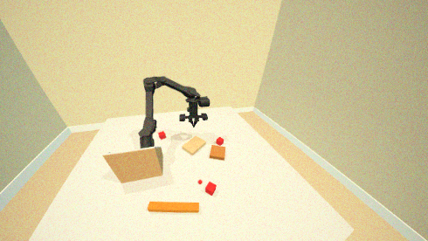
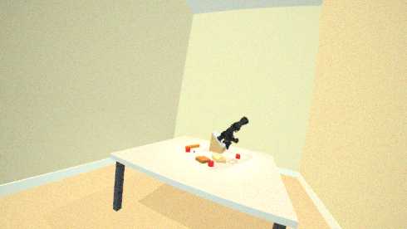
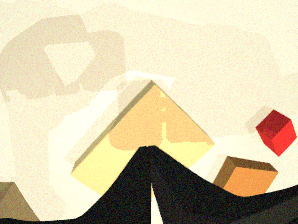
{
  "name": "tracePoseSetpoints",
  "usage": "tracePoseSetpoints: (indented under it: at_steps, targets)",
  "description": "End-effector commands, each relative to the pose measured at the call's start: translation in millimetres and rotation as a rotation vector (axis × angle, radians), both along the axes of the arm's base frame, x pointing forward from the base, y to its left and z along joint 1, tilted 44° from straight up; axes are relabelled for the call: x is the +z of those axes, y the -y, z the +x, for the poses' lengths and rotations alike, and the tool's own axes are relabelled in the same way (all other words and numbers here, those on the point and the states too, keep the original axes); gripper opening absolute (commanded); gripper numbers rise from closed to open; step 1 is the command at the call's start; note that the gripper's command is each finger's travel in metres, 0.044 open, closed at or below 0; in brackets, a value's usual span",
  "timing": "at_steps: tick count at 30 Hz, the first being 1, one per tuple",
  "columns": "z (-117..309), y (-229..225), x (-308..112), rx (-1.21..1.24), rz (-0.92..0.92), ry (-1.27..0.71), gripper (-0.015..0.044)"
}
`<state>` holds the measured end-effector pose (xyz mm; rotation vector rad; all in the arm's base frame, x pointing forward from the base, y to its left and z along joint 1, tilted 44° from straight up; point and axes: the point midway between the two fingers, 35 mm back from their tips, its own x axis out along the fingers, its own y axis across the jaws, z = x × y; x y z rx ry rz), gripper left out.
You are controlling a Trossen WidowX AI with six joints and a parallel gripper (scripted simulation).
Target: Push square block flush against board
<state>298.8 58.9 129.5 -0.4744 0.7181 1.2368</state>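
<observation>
The square block, orange-brown (image 1: pixel 217 153) (image 2: pixel 203 159) (image 3: pixel 252 182), lies flat. The pale wooden board (image 1: pixel 194 145) (image 2: pixel 218 158) (image 3: pixel 150 115) lies flat beside it, turned at an angle to it. A gap shows between the board's near corner and the block; they are apart, with no sides together. My gripper (image 1: pixel 194 125) (image 2: pixel 227 148) (image 3: pixel 147 153) is shut and empty. It hangs in the air, clear of the table, and its fingertips overlap the board in the wrist view. The fingers hide the near part of the board and the lower part of the block there.
A red cube (image 1: pixel 220 141) (image 2: pixel 211 163) (image 3: pixel 277 134) is near the block. Another (image 1: pixel 162 135) (image 2: pixel 237 156) is near the arm's base. A third (image 1: pixel 210 189) and a small red piece (image 1: pixel 200 182) lie toward the orange bar (image 1: pixel 173 207). A tilted wooden panel (image 1: pixel 135 166) stands before the base.
</observation>
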Motion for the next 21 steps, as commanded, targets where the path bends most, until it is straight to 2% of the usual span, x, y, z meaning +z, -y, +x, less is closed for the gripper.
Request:
tracePoseSetpoints:
  at_steps: [1, 21]
  targets:
    - [13.1, 3.1, -4.0, -0.098, 0.022, -0.090, 0.0000]
    - [71.8, 18.9, -34.2, -0.594, 0.132, -0.557, 0.0000]
